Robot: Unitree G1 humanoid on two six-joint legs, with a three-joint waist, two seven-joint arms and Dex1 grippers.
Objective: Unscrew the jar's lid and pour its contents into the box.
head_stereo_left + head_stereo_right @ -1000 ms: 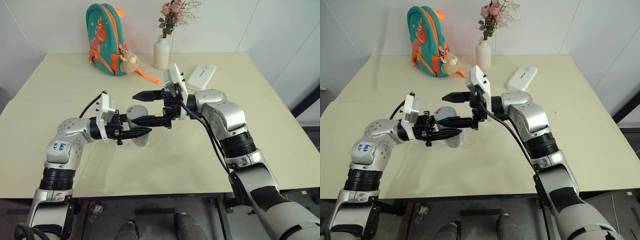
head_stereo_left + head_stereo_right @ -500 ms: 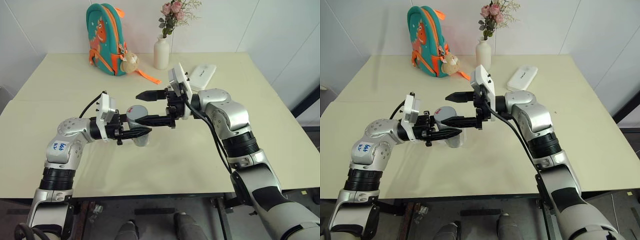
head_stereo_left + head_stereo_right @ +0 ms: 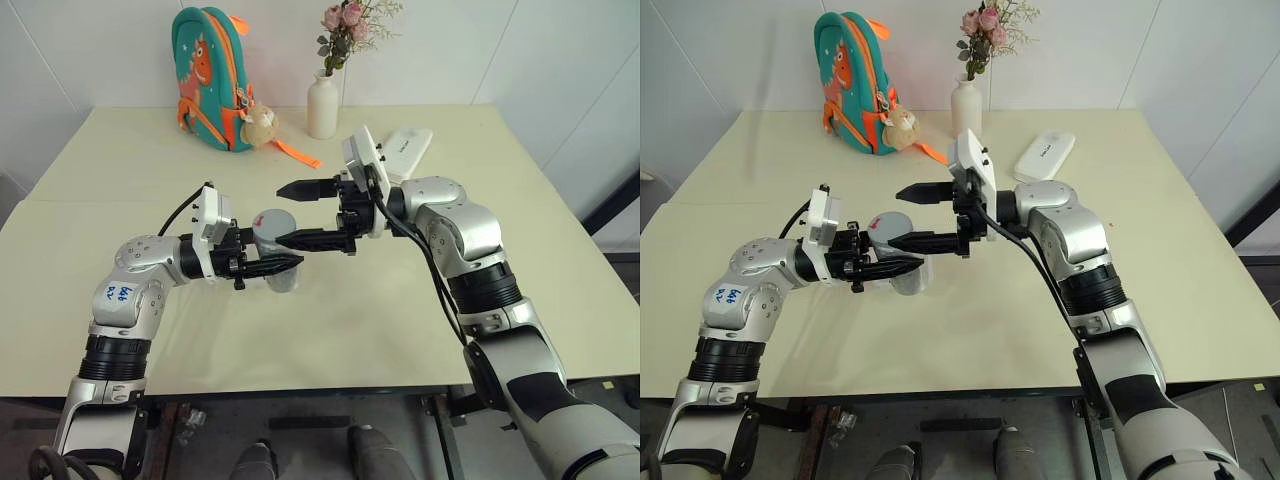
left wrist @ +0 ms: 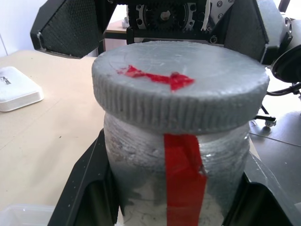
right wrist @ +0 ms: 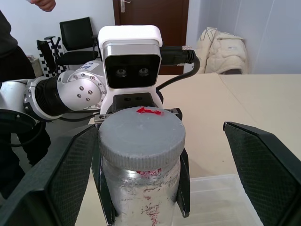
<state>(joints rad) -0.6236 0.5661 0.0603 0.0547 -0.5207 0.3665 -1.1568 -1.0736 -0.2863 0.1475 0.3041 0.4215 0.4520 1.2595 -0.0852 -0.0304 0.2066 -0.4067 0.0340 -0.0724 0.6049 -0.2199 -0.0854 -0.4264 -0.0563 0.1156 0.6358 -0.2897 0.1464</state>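
Observation:
My left gripper (image 3: 285, 261) is shut on the jar (image 3: 277, 258), a frosted grey cylinder with a red stripe (image 4: 182, 179), and holds it upright above the table. The ribbed grey lid (image 5: 141, 134) sits on the jar, marked with red on top. My right gripper (image 3: 281, 215) points at the jar from the opposite side. It is open, with its fingers (image 5: 63, 176) wide on either side of the lid and not touching it. The clear box (image 5: 221, 200) lies on the table below the jar. I cannot make out the contents through the frosted wall.
A teal backpack (image 3: 210, 75), a white vase with flowers (image 3: 322, 105) and a white oblong case (image 3: 405, 150) stand along the table's far side. Beyond the table, a person (image 5: 11, 52) and a black chair (image 5: 77, 37) show in the right wrist view.

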